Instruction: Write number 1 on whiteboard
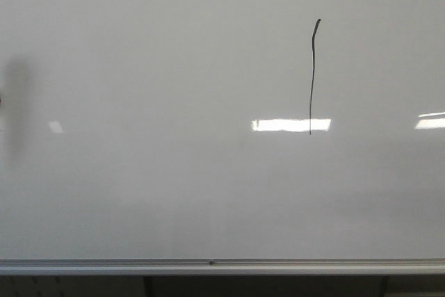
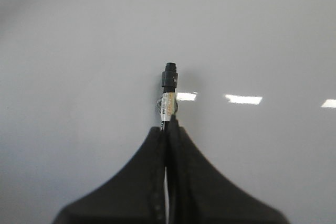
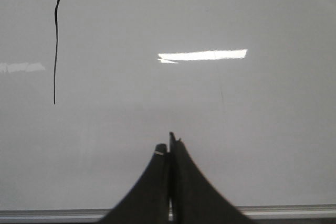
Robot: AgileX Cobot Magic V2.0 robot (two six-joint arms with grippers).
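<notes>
The number 1 [image 1: 312, 78] runs nearly vertical on the whiteboard [image 1: 139, 193], toward its right edge, top slightly bent. Left pincer [image 2: 168, 129] grips a marker [image 2: 169, 95]; right pincer [image 3: 169, 148] is closed, empty.

Black marker [image 2: 169, 95], labelled barrel; bright rectangular light reflections [image 1: 290, 124]; dark shadow [image 1: 17, 106].

Each of the two grippers showed a pair of matte black fingers, broad at the base and curving inward to narrow tips: the left gripper [image 2: 169, 129] and the right gripper [image 3: 169, 148], whose one tip bore a small pale mark.
</notes>
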